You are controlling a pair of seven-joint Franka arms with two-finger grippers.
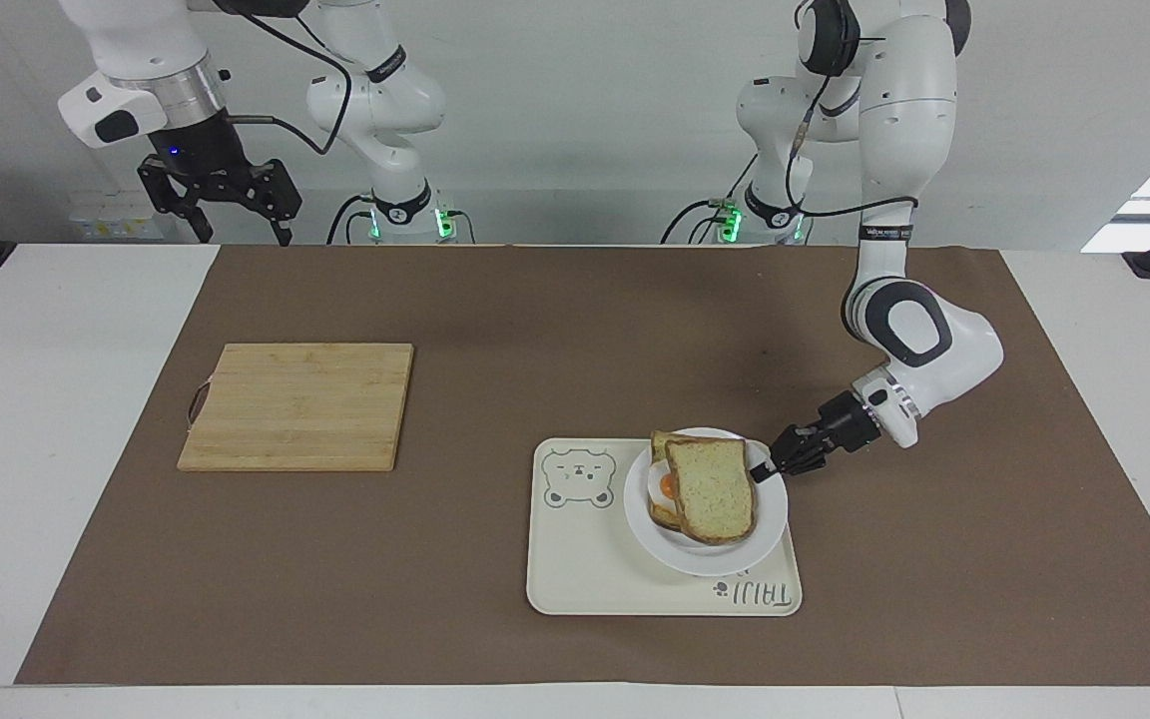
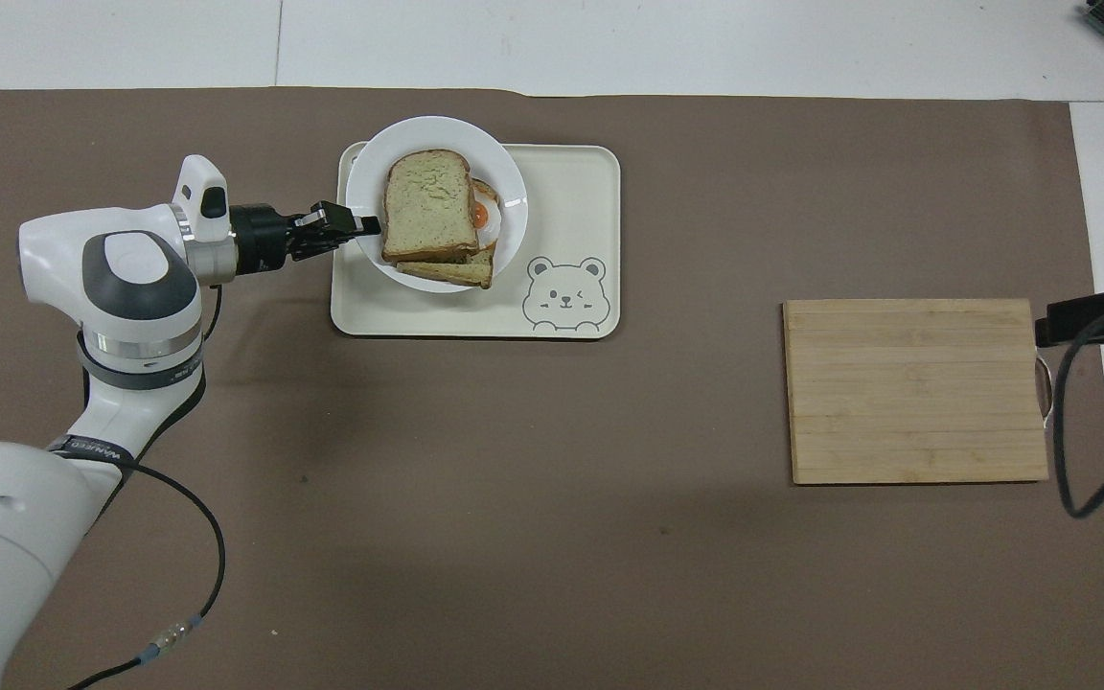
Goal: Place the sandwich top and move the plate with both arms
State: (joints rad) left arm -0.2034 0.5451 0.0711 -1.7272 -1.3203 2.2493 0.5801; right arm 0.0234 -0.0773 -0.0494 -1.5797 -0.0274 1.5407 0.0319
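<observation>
The white plate (image 1: 705, 565) sits over the tray's end nearer the left arm. My left gripper (image 1: 761, 471) is shut on its rim. I cannot tell whether the plate touches the tray. On it the sandwich top (image 1: 713, 487), a plain pale slice, lies over the egg-bearing slice (image 1: 666, 487), shifted so the egg shows beside it. The overhead view shows the plate (image 2: 418, 132), the sandwich top (image 2: 427, 203) and the left gripper (image 2: 367, 226) the same way. My right gripper (image 1: 244, 236) hangs open and empty, raised at the right arm's end of the table, where that arm waits.
The cream bear tray (image 1: 585, 559) lies on the brown mat, farther from the robots than the table's middle. A wooden cutting board (image 1: 300, 404) lies bare toward the right arm's end, also seen in the overhead view (image 2: 916, 388).
</observation>
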